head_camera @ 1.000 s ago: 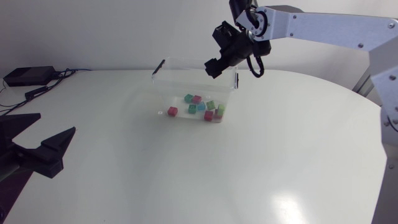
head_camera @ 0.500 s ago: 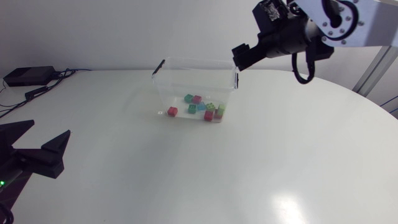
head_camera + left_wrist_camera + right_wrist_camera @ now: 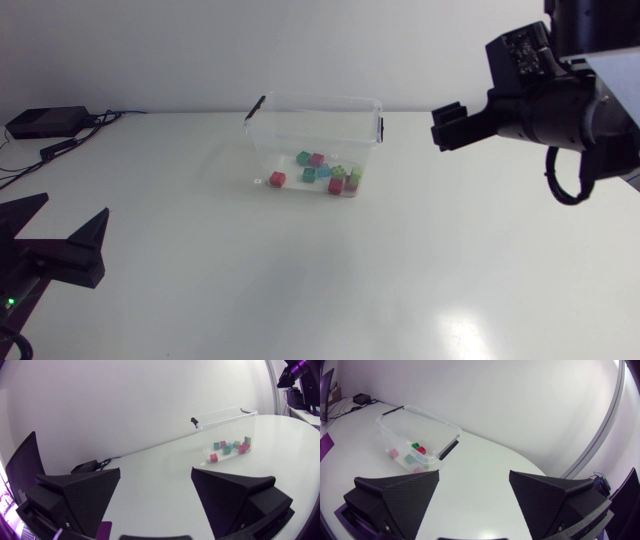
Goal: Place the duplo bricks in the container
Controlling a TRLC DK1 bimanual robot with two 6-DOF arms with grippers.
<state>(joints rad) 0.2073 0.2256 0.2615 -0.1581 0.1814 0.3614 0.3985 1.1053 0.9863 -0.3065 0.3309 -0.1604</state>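
Observation:
A clear plastic container (image 3: 262,135) stands at the back middle of the white table. Several duplo bricks (image 3: 325,175) in red, green, blue and pink lie on its floor. My right gripper (image 3: 442,127) hangs in the air well to the right of the container, open and holding nothing. In the right wrist view the right gripper (image 3: 474,474) has its fingers wide apart, with the container (image 3: 427,416) and its bricks (image 3: 415,450) far ahead. My left gripper (image 3: 76,205) hangs open above the table's near left. The left wrist view shows the left gripper (image 3: 156,472) holding nothing, the container (image 3: 225,414) far ahead.
A small black box (image 3: 45,122) with cables lies at the table's back left edge. The white table (image 3: 300,280) spreads bare between both grippers and the container. No loose bricks show outside the container.
My right arm has pulled away from above the container's back right rim, moving right and towards the front. Its fingers opened a little wider. The left gripper sank slightly.

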